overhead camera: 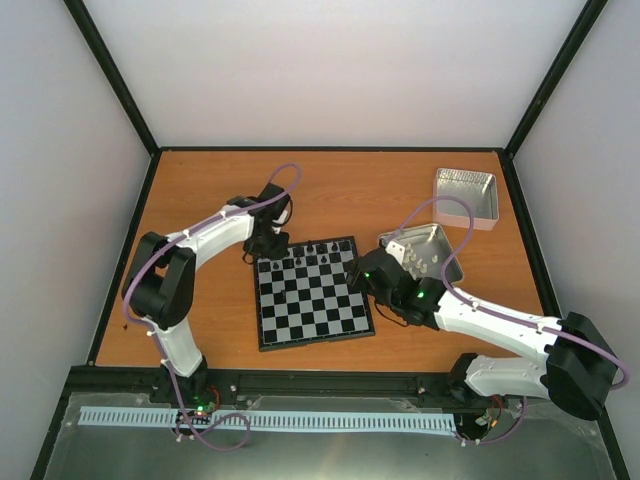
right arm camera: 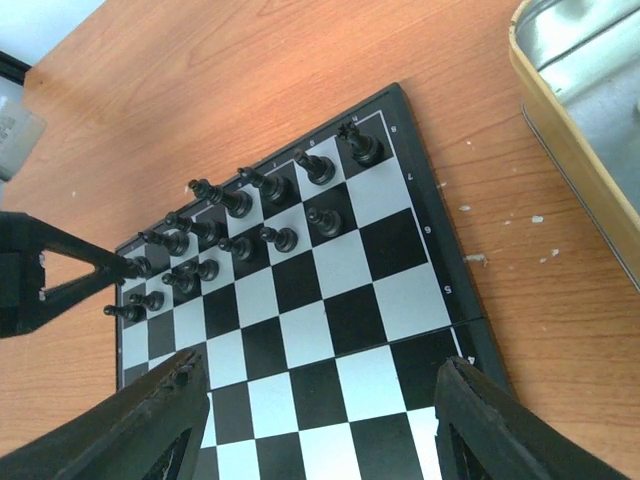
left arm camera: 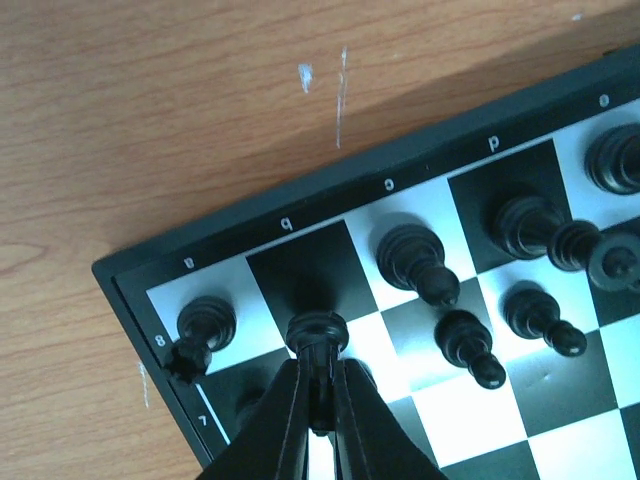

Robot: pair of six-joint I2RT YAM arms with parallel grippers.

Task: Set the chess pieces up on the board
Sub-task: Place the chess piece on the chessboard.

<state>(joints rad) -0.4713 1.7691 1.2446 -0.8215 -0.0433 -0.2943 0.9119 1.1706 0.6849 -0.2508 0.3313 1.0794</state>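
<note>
The board [overhead camera: 318,318] lies in the middle of the table, between the arms. Several black chess pieces [overhead camera: 305,256] stand on its two far rows; they also show in the right wrist view [right arm camera: 240,205]. My left gripper [left arm camera: 318,378] is shut on a black chess piece [left arm camera: 317,332], holding it over the b-file squares by the board's far left corner [left arm camera: 130,275]. A black piece [left arm camera: 205,322] stands on corner square a8 beside it. My right gripper [right arm camera: 320,400] is open and empty above the board's [right arm camera: 330,330] right near part.
An open metal tin [overhead camera: 430,243] holding tiny cream-white pieces [overhead camera: 425,262] sits right of the board. A second tin [overhead camera: 466,195] stands at the back right. The tin's rim [right arm camera: 560,130] shows close to the board's right edge.
</note>
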